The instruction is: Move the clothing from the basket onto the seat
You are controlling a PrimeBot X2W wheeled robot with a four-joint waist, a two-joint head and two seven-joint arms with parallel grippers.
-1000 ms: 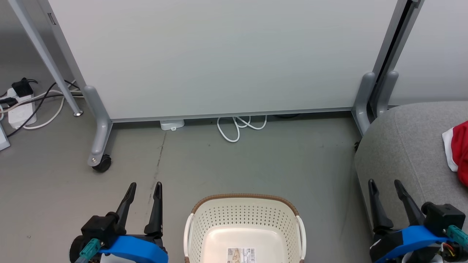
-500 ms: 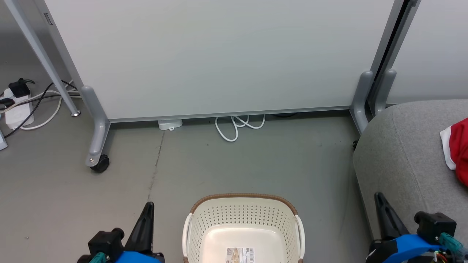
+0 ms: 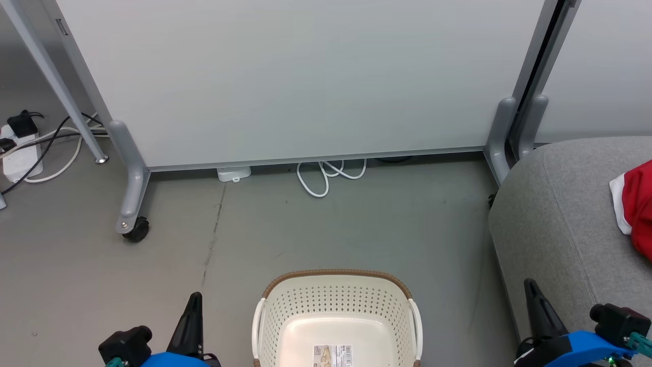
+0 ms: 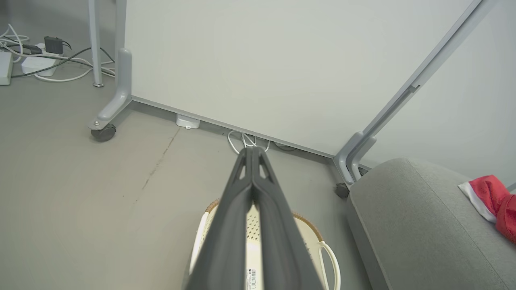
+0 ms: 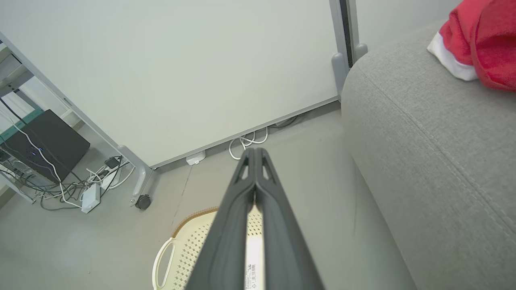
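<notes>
On the light grey fabric seat point(image 3: 555, 214), right, lies red white-edged clothing point(image 3: 639, 204), while my left gripper point(image 3: 194, 299) and right gripper point(image 3: 531, 286) flank the cream perforated basket point(image 3: 336, 276), both closed, empty.

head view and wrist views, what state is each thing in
cream-white perforated plastic basket: upright on the floor, no clothing visible inside
bright red fabric garment with white band: lying on the light grey woven-fabric seat
seat: bearing the garment
left gripper: shut, empty
right gripper: shut, empty
</notes>
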